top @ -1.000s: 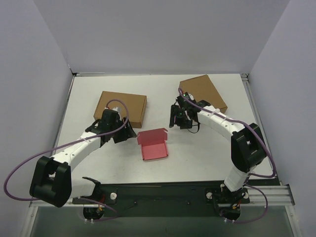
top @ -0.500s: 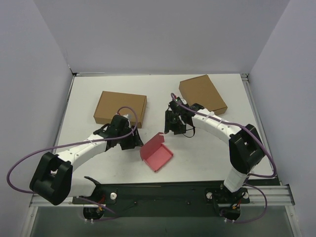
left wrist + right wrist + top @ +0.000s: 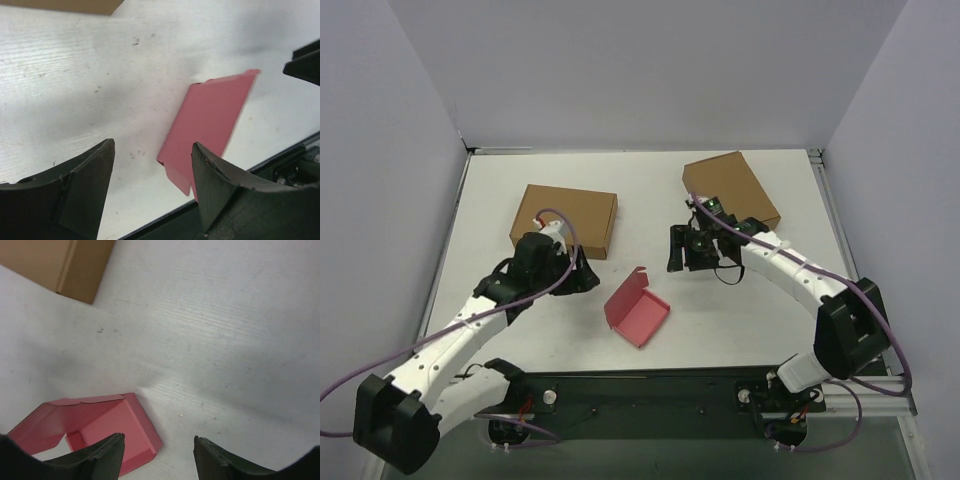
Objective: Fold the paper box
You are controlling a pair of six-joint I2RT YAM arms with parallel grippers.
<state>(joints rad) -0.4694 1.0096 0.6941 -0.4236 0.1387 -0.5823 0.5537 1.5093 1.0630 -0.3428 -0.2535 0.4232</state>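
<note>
The pink paper box (image 3: 638,310) lies partly folded on the white table, turned diagonally, with one flap standing up along its far-left side. In the left wrist view the paper box (image 3: 207,125) lies just beyond the fingers. In the right wrist view the paper box (image 3: 100,422) shows its open inside with raised walls. My left gripper (image 3: 586,281) hovers just left of it, open and holding nothing (image 3: 152,145). My right gripper (image 3: 677,258) hangs up and to the right of it, also open and holding nothing (image 3: 158,438).
One brown cardboard box (image 3: 565,218) lies behind my left gripper, and a second brown box (image 3: 731,187) lies at the back right behind my right arm. The black front rail (image 3: 650,385) runs close below the pink box.
A second ago the pink box lay square; it was then turned diagonal with its flap raised. Since half a second ago both grippers have drawn back from it, left leftwards, right rightwards.
</note>
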